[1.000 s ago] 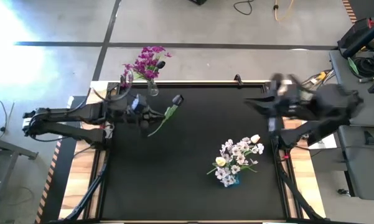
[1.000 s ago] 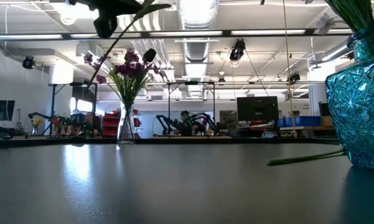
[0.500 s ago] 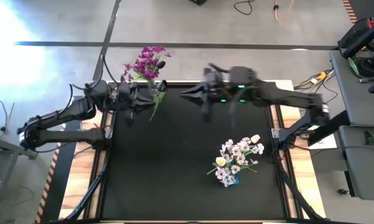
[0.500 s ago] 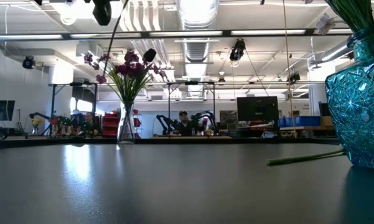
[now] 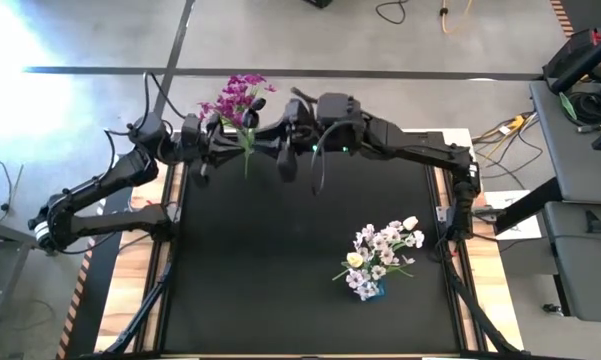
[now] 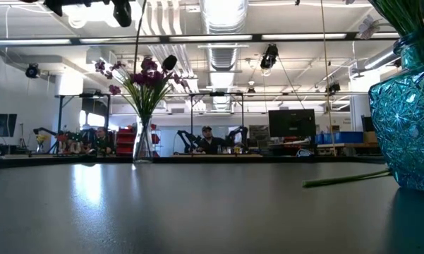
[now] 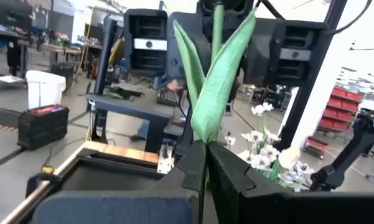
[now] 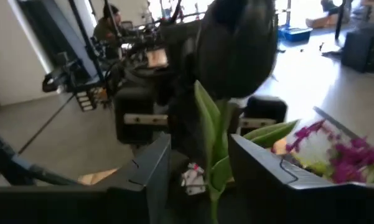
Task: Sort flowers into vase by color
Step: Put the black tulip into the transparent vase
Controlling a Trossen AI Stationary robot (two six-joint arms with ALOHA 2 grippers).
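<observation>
A green-stemmed flower with a dark bud (image 8: 236, 43) hangs above the table's far left, beside the clear vase (image 5: 244, 141) of magenta flowers (image 5: 235, 98). My left gripper (image 5: 242, 148) is shut on it. My right gripper (image 8: 205, 155) reaches across from the right and stands open. Its fingers (image 8: 152, 174) flank the flower's leaves below the bud without touching them. White and cream flowers (image 5: 384, 250) stand in a blue vase (image 6: 406, 120) at the near right. My left gripper pinches the flower's stem (image 7: 205, 140) between its two fingers, just below where the long green leaves (image 7: 219, 81) spring off. The flower is lifted clear of the table, nearly upright. Its thin lower stem (image 6: 135, 56) hangs down in front of the magenta flowers.
A loose green stem (image 6: 346, 179) lies on the black tabletop (image 5: 280, 260) beside the blue vase. The two arms stand close together along the far edge. People and other robot stations show in the room beyond the table.
My right gripper has swept from the table's right edge along the far edge to the held flower. My left gripper has carried the flower toward the far edge, up beside the clear vase, and the flower has turned from slanting to nearly upright.
</observation>
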